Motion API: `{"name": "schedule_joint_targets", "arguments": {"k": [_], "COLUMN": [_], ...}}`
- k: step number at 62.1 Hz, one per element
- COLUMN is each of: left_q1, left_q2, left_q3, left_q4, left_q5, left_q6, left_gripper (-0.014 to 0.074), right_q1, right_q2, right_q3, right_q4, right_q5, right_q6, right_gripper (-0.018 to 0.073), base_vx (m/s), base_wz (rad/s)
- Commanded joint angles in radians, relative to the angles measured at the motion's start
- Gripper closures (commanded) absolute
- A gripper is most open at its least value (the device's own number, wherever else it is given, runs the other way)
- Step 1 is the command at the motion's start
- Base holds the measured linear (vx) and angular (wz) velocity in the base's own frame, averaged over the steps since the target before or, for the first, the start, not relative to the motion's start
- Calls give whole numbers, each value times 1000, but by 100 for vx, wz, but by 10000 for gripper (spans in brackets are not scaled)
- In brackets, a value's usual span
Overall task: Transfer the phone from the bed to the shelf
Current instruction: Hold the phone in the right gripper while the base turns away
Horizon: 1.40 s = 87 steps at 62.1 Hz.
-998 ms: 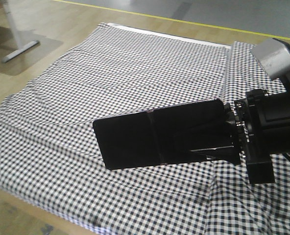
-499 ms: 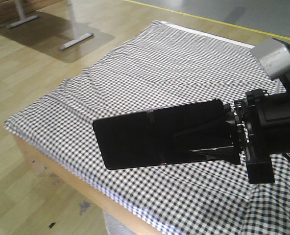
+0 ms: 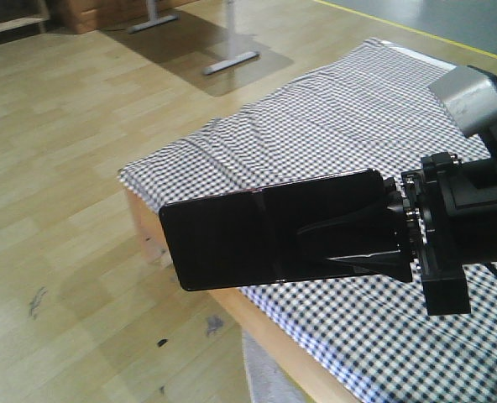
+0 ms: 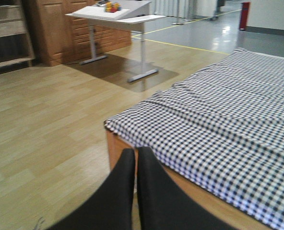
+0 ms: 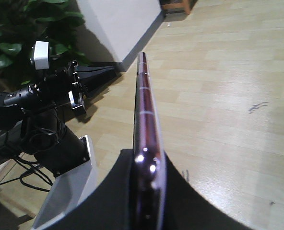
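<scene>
The phone point(image 3: 257, 231) is off the bed point(image 3: 341, 126), held in the air by your right hand point(image 3: 316, 241). It is a glossy black slab, lying lengthways with its broad face toward the front camera. The hand's fingers are clamped on its right end only, so most of its length juts out to the left with nothing under it. The right wrist camera sees it edge-on, thin and pinkish along the rim.

In the front view the phone crosses the near left corner of the checked bed, and bare wood floor point(image 3: 64, 210) shows below its left half. Your left hand point(image 4: 135, 158) has its fingers pressed almost together with nothing between them. You cannot pick out the shelf with any certainty.

The main risk is the grip. A slick phone held by one end may pivot or slide out if the base jolts, and it would land on hard floor. The jutting end could also knock a shelf plank on approach.
</scene>
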Motion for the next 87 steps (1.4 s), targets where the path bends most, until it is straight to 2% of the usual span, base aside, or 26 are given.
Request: {"name": "schedule_joint_targets", "arguments": {"k": [1,87], "left_q1": [-4,-4], "left_q2": [-6,-6], "left_q3": [2,2], "left_q4": [-9,-9], "left_q5": [-73,-73], "left_q6": [-4,-4], "left_gripper": [596,596], "right_q1": [-3,-3], "right_q2": [-24,-30], "right_q3": [-26,-26], "right_q4": [94,93], "right_q5": [72,72], "right_q6": [-1,-1], "right_gripper": [564,564], "base_vx": [-12,-10], "base_wz": [45,44]}}
